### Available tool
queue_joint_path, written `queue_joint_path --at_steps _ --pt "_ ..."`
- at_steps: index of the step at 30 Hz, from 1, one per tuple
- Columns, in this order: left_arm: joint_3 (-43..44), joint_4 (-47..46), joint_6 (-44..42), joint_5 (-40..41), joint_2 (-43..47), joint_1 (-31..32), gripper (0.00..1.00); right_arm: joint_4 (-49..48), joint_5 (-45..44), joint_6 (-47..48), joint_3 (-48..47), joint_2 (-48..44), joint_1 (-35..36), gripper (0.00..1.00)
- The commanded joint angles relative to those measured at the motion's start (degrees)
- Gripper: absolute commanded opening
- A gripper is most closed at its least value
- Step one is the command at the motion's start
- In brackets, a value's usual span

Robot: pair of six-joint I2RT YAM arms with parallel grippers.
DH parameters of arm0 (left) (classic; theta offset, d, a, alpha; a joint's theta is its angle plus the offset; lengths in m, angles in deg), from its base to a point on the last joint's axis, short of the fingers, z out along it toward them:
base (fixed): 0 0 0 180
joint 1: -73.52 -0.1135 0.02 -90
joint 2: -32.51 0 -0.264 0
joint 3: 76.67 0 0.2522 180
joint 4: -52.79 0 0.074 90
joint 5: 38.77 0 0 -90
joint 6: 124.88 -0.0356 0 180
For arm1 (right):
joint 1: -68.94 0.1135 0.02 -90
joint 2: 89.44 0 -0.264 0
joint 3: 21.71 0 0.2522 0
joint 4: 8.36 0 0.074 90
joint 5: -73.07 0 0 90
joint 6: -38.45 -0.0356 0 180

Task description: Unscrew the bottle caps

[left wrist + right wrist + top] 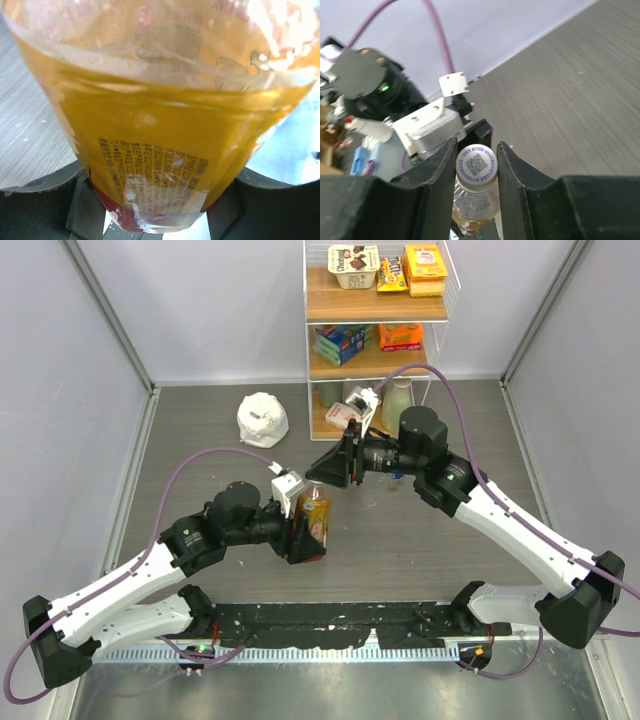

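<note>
Right wrist view shows the right gripper (476,147) pinched shut on the white cap (476,168) of the amber bottle (150,135). The left gripper (155,205) clamps the bottle by its body near the middle of the table (420,560). A good twist needs the left grip firm while the right turns squarely about the neck, without slipping. The cap carries a printed code square, and the bottle's yellow label bears small print.
</note>
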State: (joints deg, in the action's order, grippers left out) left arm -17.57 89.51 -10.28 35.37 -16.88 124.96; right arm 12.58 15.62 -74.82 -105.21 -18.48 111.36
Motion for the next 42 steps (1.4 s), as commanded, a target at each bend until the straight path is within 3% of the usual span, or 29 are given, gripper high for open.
queue_joint_path --at_steps 1,11,28,30,33,36,38,42 --pt "-0.52 -5.90 1.24 -9.79 0.61 -0.64 0.00 -16.97 20.41 -5.01 4.16 -4.16 -3.29 0.02" --pt "-2.45 -11.54 2.12 -19.21 -0.01 -0.64 0.00 -37.83 27.12 -19.52 9.26 -3.63 -6.55 0.02" --pt "-4.47 -8.46 1.68 -16.84 -1.33 -0.64 0.00 -46.55 20.18 -27.62 10.58 -2.49 -12.00 0.03" --pt "-4.47 -8.11 1.68 -15.88 -1.42 -0.64 0.00 -44.81 19.48 -26.75 10.24 -2.32 -12.09 0.16" --pt "-4.39 -7.41 1.51 -13.24 -1.24 -0.64 0.00 -40.50 17.11 -23.68 9.71 -2.49 -12.09 0.56" --pt "-4.03 -6.27 1.33 -10.87 -1.06 -0.73 0.00 -31.02 13.33 -19.63 7.96 -3.11 -12.00 0.80" --pt "-3.86 -5.74 1.33 -9.29 -0.98 -0.64 0.00 -26.00 9.74 -16.56 6.90 -3.89 -12.00 0.90" --pt "-3.33 -4.51 1.42 -6.04 -1.24 -0.55 0.00 -15.46 2.63 -12.16 4.09 -4.07 -11.92 0.95"
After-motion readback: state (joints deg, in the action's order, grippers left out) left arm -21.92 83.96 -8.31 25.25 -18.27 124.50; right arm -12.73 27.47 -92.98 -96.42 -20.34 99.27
